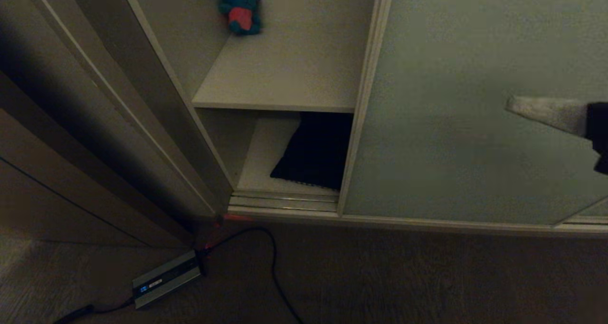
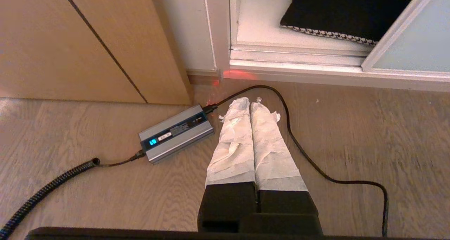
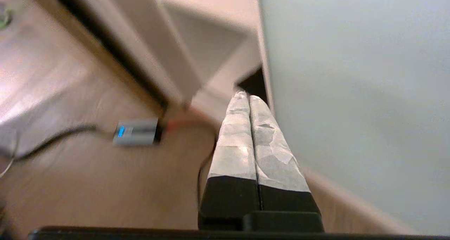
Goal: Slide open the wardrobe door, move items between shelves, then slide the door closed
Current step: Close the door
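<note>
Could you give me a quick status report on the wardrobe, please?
Right gripper shut, empty, in front of sliding door. Left gripper shut, over floor. Door partly open; cushion on bottom shelf. Nothing blocking.

upper shelf (image 1: 285, 81): blue plush toy (image 1: 240, 6) at its back | lower shelf (image 1: 266, 148): dark cushion (image 1: 316, 150) with houndstooth edge lying flat, partly behind the door frame | floor (image 1: 403, 276): silver box (image 1: 166, 279) with lit blue display, black cables (image 1: 273, 262) plugged in at both ends
</note>
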Tool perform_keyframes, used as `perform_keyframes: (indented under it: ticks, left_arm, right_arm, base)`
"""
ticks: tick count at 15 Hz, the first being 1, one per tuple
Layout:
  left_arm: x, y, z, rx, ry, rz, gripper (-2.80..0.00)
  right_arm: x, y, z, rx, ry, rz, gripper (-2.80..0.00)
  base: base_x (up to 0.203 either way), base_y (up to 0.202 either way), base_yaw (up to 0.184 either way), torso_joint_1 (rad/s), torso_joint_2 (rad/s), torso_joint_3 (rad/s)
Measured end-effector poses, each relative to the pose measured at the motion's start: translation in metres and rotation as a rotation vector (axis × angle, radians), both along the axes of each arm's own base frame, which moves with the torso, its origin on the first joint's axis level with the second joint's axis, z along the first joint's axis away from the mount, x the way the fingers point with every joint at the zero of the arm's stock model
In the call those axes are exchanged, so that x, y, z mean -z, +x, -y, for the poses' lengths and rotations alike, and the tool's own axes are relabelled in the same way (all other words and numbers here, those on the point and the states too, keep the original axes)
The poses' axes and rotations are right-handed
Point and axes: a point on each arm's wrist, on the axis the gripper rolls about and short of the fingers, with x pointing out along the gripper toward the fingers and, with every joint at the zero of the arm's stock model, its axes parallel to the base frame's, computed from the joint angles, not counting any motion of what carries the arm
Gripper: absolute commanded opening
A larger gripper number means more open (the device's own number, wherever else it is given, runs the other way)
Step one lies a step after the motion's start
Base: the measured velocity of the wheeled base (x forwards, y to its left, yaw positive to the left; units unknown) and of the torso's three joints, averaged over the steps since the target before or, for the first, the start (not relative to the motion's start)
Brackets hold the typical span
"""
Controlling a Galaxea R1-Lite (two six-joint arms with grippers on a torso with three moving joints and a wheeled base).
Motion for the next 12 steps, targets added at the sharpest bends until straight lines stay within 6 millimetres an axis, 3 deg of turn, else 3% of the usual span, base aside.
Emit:
perform_keyframes:
  ticks: [5, 12]
  left_arm:
    - [0.000, 0.000, 0.000, 0.000, 0.000, 0.000, -2.80]
    - [0.000, 0.000, 0.000, 0.000, 0.000, 0.000, -2.80]
  right_arm:
    - [-0.014, 0.054, -0.048, 0.055, 0.050, 0.159, -2.80]
    - [0.002, 0.101, -0.091, 0.156, 0.086, 0.173, -2.80]
  base:
    - [0.000, 0.000, 0.000, 0.000, 0.00, 0.000]
    - [0.000, 0.000, 0.000, 0.000, 0.00, 0.000]
